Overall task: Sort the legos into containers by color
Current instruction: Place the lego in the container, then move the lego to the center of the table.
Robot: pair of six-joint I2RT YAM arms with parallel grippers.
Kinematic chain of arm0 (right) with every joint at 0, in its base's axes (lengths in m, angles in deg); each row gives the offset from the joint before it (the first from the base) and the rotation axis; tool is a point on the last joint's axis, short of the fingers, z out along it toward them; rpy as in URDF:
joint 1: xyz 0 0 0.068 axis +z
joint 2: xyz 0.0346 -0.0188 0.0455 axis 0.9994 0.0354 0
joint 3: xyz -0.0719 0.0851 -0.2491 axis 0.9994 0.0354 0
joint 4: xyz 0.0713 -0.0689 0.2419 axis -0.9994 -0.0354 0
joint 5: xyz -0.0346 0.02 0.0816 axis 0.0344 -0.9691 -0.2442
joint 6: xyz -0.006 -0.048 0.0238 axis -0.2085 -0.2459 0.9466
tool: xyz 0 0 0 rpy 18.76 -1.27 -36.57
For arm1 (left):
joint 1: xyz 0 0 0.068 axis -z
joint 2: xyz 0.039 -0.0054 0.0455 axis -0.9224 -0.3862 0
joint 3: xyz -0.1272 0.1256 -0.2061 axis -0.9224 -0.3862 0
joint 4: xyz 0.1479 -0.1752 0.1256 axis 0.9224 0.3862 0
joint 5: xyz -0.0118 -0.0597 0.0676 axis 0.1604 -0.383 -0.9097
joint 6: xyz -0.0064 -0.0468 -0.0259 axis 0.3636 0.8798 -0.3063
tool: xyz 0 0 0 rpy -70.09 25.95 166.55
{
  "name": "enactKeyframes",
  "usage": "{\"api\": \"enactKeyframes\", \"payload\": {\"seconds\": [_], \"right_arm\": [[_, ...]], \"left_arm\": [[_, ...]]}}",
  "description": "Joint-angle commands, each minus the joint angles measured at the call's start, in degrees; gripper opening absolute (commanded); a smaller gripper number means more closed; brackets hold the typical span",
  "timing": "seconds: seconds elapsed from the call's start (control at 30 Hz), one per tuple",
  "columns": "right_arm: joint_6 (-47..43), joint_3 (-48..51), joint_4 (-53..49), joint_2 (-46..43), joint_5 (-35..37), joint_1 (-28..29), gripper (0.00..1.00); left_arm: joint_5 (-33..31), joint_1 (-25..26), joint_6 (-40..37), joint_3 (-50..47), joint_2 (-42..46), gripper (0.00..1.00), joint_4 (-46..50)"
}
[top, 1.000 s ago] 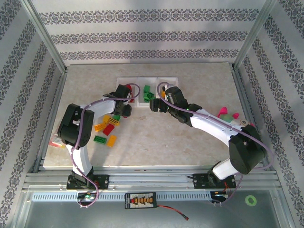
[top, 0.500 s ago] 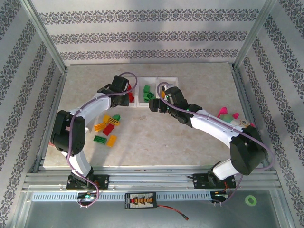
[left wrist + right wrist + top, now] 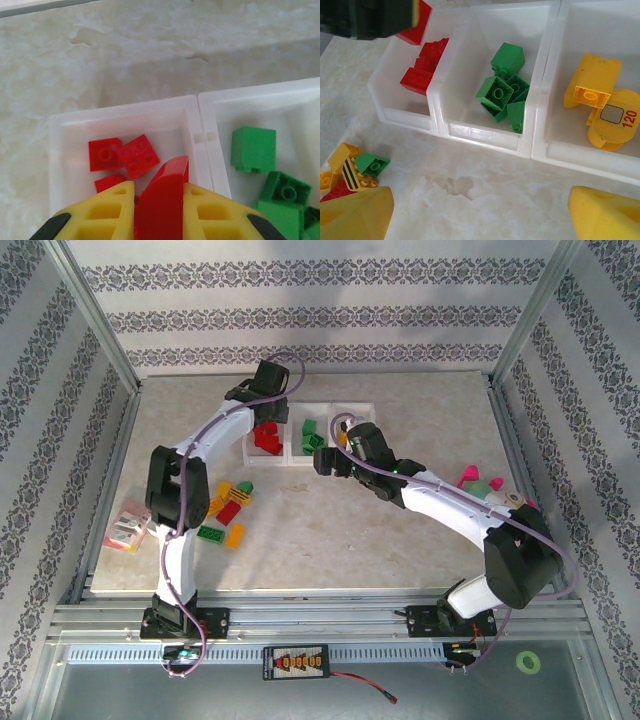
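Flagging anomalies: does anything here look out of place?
Nothing mis-sorted in the three joined translucent white bins. Non-bricks: pink-and-teal plush toy near the right edge of the beige table, flat red-and-white packet at its left edge.

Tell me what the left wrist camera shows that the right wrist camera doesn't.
Left wrist: a close look at the left fingers, their yellow pads shut on the held red brick. Right wrist: the yellow bin with yellow pieces, loose bricks on the table, and the right fingers spread open. Both: the red bin holding red bricks and the green bin holding green bricks.
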State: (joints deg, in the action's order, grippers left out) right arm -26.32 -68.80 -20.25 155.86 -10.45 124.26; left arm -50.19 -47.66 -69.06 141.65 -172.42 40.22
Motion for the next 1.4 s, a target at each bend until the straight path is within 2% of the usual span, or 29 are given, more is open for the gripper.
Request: {"api": "enactKeyframes", "payload": {"seconds": [0.0,0.23,0.33,0.37,0.47,0.5,0.67,0.83,1.1,1.17,1.37], "right_arm": [[0.0,-0.8,0.9,-0.3,1.0,0.7,0.9],[-0.1,-1.0,0.7,-0.3,1.3,0.6,0.9],[-0.5,-1.4,0.5,-0.1,1.1,0.7,0.9],[-0.7,-1.6,0.3,0.0,1.2,0.7,0.9],[-1.6,-2.1,-0.3,-0.4,1.5,0.7,0.9],[-1.8,-2.1,-0.4,-0.6,1.6,0.7,0.91],[-1.9,-1.9,-0.1,-1.1,1.4,0.7,0.91],[-3.0,-2.4,0.2,0.3,0.0,1.9,0.91],[-7.0,-8.0,-0.6,7.0,-7.0,6.6,0.91],[-8.4,-10.0,-1.3,9.5,-8.1,8.5,0.9],[-13.6,-20.2,-8.3,19.0,-7.9,15.8,0.9]], "left_arm": [[0.4,-0.9,-0.5,5.8,-3.8,0.18,6.1],[0.6,-1.2,1.5,9.8,-7.3,0.21,8.4],[0.4,-1.3,2.3,9.8,-6.7,0.27,8.8],[0.4,-1.3,2.4,9.7,-6.3,0.31,9.0],[0.1,-1.3,2.8,8.7,-4.8,0.53,9.0],[0.1,-1.3,2.8,8.2,-4.1,0.57,8.8],[0.8,-1.2,2.8,4.9,0.8,0.69,7.8],[0.8,-1.3,3.6,-3.9,9.1,0.84,4.3],[-0.4,-2.1,5.4,-21.8,24.9,0.96,1.8],[0.0,-3.5,5.7,-26.1,29.1,1.0,2.4],[1.8,-10.6,7.3,-36.8,41.2,0.99,5.9]]}}
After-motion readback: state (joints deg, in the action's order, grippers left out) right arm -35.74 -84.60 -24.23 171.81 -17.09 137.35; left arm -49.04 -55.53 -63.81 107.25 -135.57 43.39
